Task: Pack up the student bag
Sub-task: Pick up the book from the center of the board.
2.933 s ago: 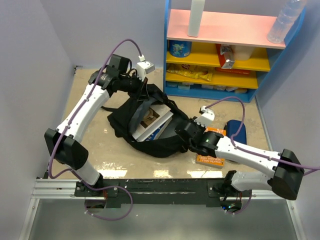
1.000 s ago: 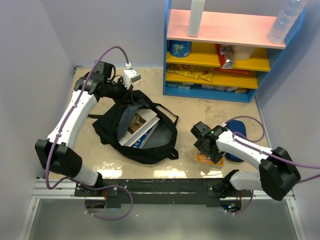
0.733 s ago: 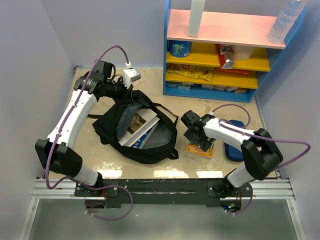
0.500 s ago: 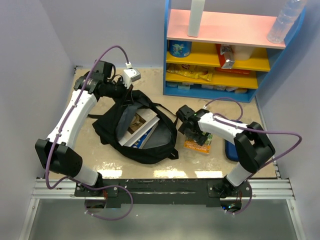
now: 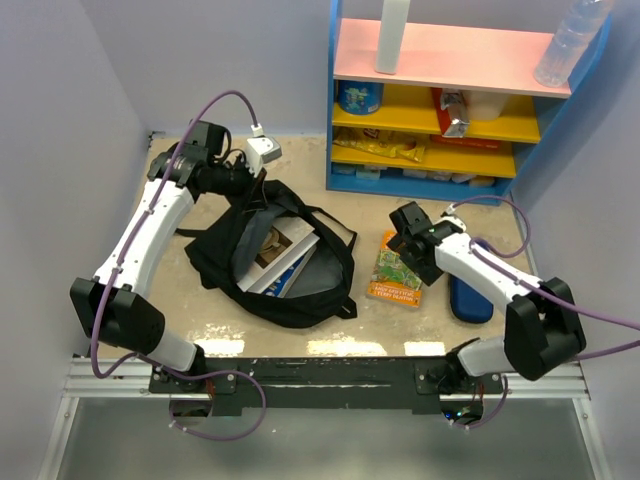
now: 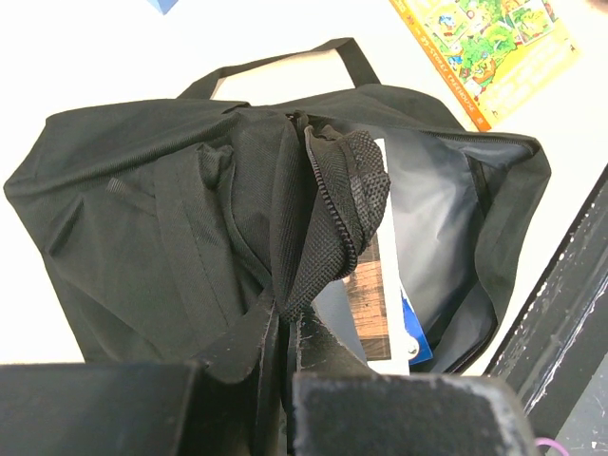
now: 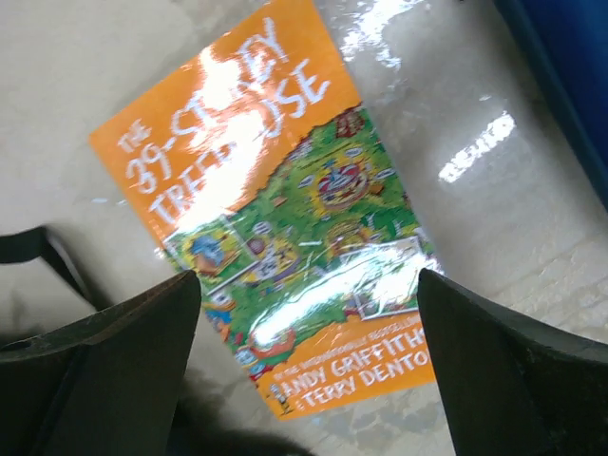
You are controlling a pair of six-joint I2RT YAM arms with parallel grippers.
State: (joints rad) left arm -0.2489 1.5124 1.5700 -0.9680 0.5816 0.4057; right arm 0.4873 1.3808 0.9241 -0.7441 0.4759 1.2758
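The books [image 5: 285, 250] in the student bag [image 5: 215, 255] are half buried under fabric, and the pencil case [image 7: 570, 81] is cropped at the edge.

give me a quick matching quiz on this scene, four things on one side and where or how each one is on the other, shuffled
1 student bag
2 orange book
3 blue pencil case
4 left gripper

a lying flat under the open right gripper
b shut, pinching black fabric
c unzipped, books inside
d furthest right, beside the orange book

Pairs: 1-c, 2-a, 3-d, 4-b
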